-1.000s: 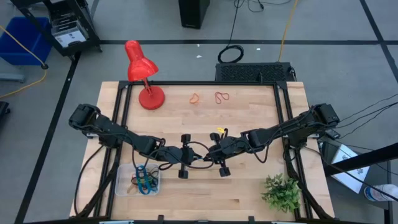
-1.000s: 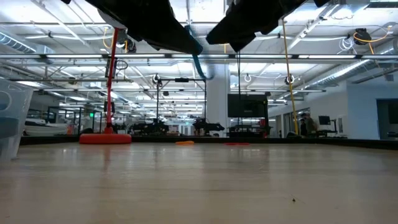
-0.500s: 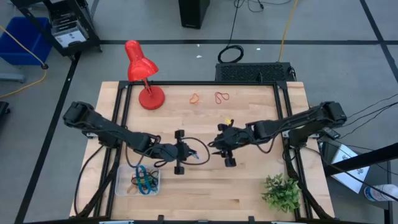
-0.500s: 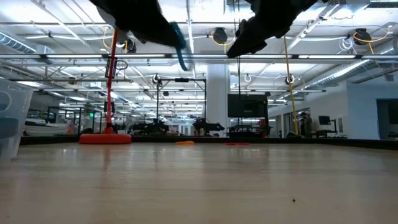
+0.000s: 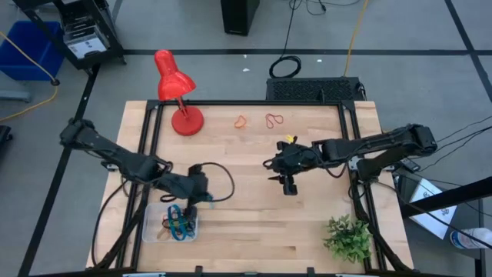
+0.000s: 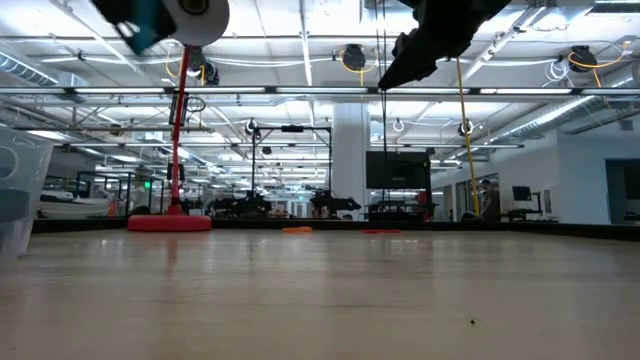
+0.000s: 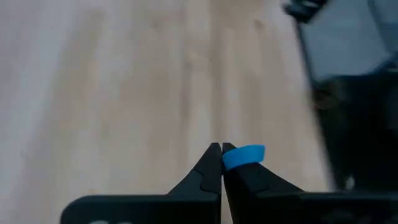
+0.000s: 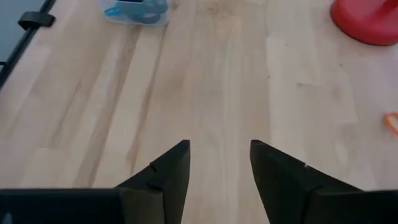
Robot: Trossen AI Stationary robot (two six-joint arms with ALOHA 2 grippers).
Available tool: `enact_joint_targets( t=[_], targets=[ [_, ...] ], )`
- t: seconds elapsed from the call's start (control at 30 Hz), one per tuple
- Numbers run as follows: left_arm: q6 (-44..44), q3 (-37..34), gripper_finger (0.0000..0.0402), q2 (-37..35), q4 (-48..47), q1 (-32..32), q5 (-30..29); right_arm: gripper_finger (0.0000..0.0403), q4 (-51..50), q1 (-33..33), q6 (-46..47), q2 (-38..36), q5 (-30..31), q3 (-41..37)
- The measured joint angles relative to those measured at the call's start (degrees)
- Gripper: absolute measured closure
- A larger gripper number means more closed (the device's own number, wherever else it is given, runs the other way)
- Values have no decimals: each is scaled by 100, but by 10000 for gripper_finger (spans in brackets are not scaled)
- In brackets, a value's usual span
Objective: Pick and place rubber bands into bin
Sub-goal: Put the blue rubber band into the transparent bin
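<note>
My left gripper (image 5: pixel 206 201) hangs above the table's near left part, just beside the clear bin (image 5: pixel 151 231). It is shut on a blue rubber band (image 7: pixel 244 155), which also shows in the low view (image 6: pixel 140 35). The bin holds several coloured rubber bands (image 5: pixel 178 225). An orange rubber band (image 5: pixel 241 121) and a red one (image 5: pixel 274 120) lie flat on the wood near the far edge. My right gripper (image 8: pixel 217 155) is open over the table's middle right (image 5: pixel 280 175), with nothing between its fingers. My left gripper pinches the blue rubber band between its two shut fingertips (image 7: pixel 214 155). A short blue piece (image 7: pixel 249 153) sticks out beside the tips. The rest of the band is hidden under the fingers. The band is lifted clear of the table.
A red desk lamp (image 5: pixel 177 92) stands at the far left, its base (image 8: pixel 367 22) also in the right wrist view. A small green plant (image 5: pixel 347 237) stands at the near right corner. Bare wood lies between the two grippers.
The two grippers stood together over the table's middle with the blue band between them. My right gripper has let go and drawn back toward the right edge, rising. My left gripper has carried the band toward the near left, over to the bin, rising and rolling.
</note>
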Motion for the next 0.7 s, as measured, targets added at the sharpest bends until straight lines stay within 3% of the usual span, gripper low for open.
enact_joint_targets(
  t=[0.27, 0.47, 0.6, 0.7],
  targets=[
    [-2550, 1, 396, -354, -1408, -849, 248, 238, 86, -284, -108, 50, 0, -4],
    [-4616, 1, 397, -216, -2189, -1794, 150, 242, 1099, -497, -214, 81, -2, -550],
    [-5564, 1, 398, 30, -2330, -2262, -181, 242, 1853, -680, -383, 84, -3, -1085],
    [-5917, 1, 398, 384, -2401, -2440, -191, 241, 2359, -776, -12, 82, -21, -1304]
  ],
)
